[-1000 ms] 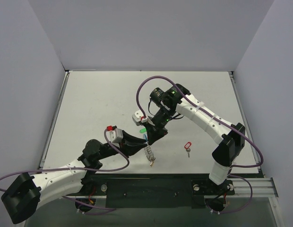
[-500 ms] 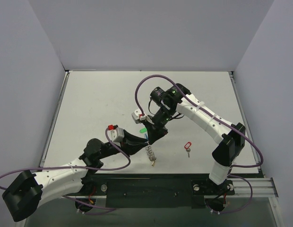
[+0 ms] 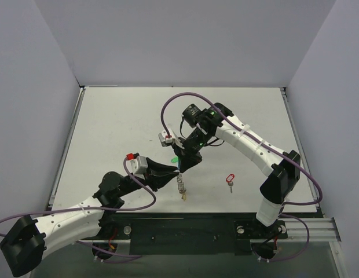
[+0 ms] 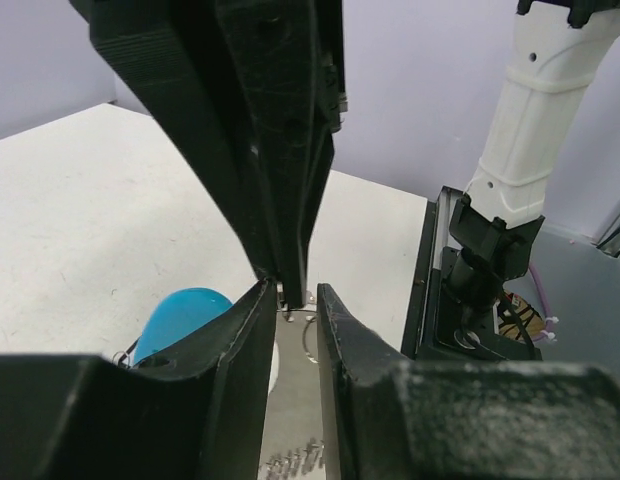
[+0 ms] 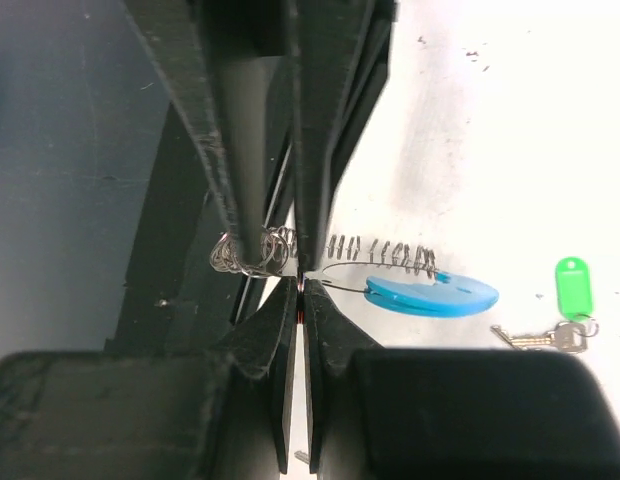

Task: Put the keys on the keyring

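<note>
The keyring [image 5: 380, 255] is held between the two grippers well above the table [image 3: 121, 127], close to the middle. It is seen as a silvery, tightly coiled chain from which a thin wire loop runs to a curved light-blue plastic tag [image 5: 430, 294]. From above, the chain is seen hanging down from the grippers, with a small yellow piece [image 3: 184, 197] at its lower end.

The left gripper [image 3: 172, 172] is narrowed to a slim gap, and one bunched end of the coil is caught between its fingers. The right gripper [image 5: 302, 295] is pressed fully together, and the thin wire is pinched at its very tips, just beside the left fingers. The two sets of fingertips almost meet from opposite sides.

A green-tagged key [image 5: 571, 283] is seen lying flat on the table near the blue tag, its oblong tag bright green and its small silver key at the end of a little ring. A red-tagged key [image 3: 229, 179] lies alone on the table, well apart to the right of the grippers. No third key can be made out in any view.
</note>
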You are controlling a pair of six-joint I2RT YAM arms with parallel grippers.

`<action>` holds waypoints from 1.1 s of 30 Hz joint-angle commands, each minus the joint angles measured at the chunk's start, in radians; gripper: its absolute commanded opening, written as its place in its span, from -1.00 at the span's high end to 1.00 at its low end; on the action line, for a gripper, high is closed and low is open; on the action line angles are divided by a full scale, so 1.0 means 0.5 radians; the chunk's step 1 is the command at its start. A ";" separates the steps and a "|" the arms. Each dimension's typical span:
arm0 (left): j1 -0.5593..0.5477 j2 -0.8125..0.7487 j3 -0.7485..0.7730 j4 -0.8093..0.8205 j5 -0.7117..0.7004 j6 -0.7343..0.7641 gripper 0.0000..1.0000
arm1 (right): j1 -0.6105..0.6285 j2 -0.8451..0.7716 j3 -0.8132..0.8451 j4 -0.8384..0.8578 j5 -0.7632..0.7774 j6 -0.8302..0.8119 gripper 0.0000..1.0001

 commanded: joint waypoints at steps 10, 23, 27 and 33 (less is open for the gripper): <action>-0.009 -0.087 0.003 -0.011 -0.042 0.033 0.30 | -0.011 -0.089 -0.012 0.077 -0.036 0.034 1.00; -0.009 0.060 0.036 0.016 -0.128 0.098 0.35 | -0.008 -0.083 -0.012 0.071 -0.054 0.034 1.00; -0.009 0.070 0.039 0.016 -0.131 0.101 0.37 | -0.011 -0.080 -0.015 0.071 -0.060 0.031 1.00; -0.006 0.085 0.046 0.016 -0.152 0.110 0.36 | -0.008 -0.083 -0.018 0.074 -0.066 0.031 1.00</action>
